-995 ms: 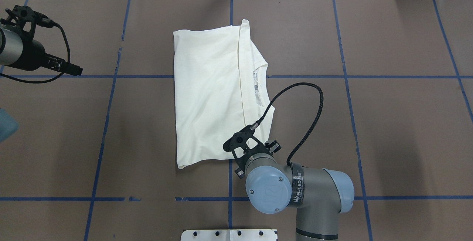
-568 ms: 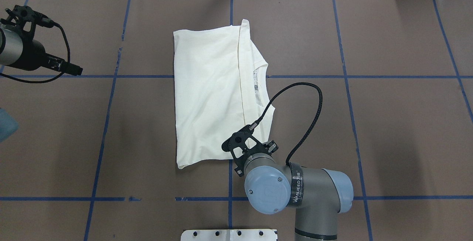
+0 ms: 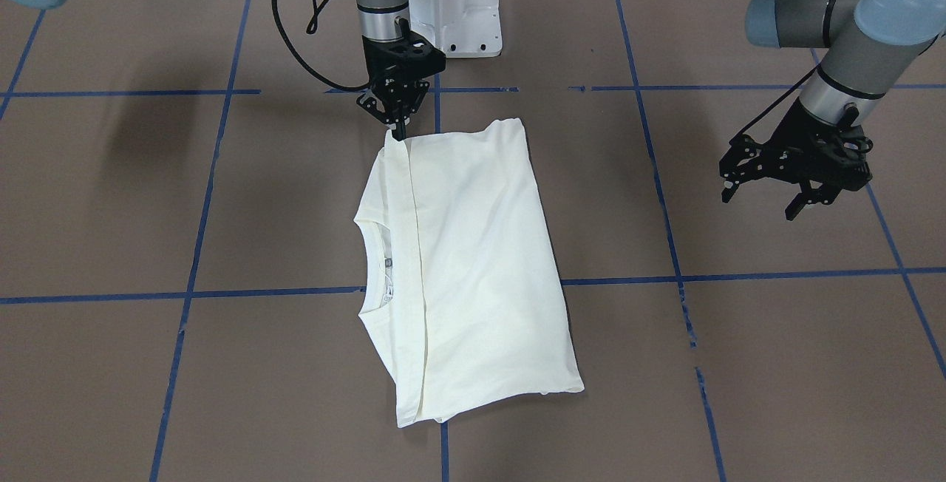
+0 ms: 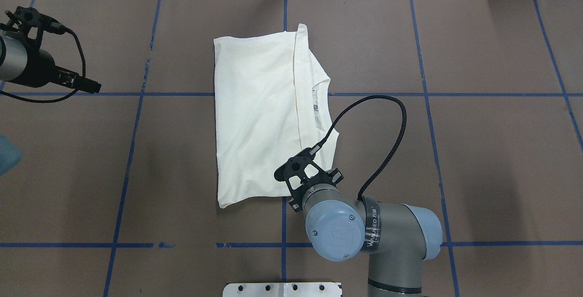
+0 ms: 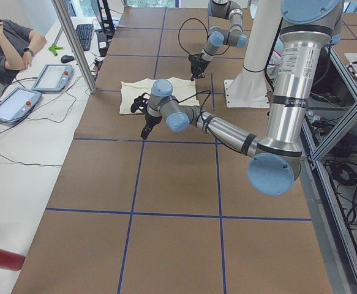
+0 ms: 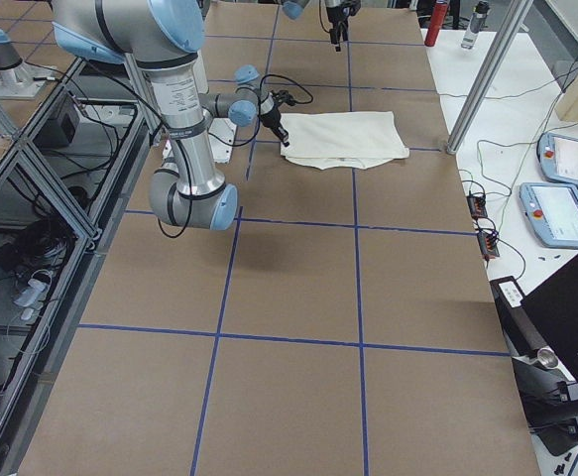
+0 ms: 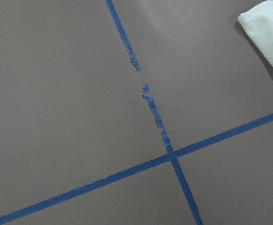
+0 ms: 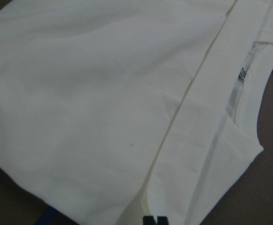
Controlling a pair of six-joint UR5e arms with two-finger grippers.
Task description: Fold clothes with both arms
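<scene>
Exterior front-facing: where's the shirt (image 3: 473,260)?
Folded flat, plain side up, mid-way along the bench (image 3: 739,356).
And the tools?
Right tool (image 3: 399,131) pressed together at the shirt's corner nearest the robot; left tool (image 3: 761,201) spread, hovering well apart from it.

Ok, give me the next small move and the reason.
Probably open the right gripper and let go of the T-shirt's near corner. The right gripper looks shut on the near edge beside the folded strip, while the left hangs well off the cloth.
</scene>
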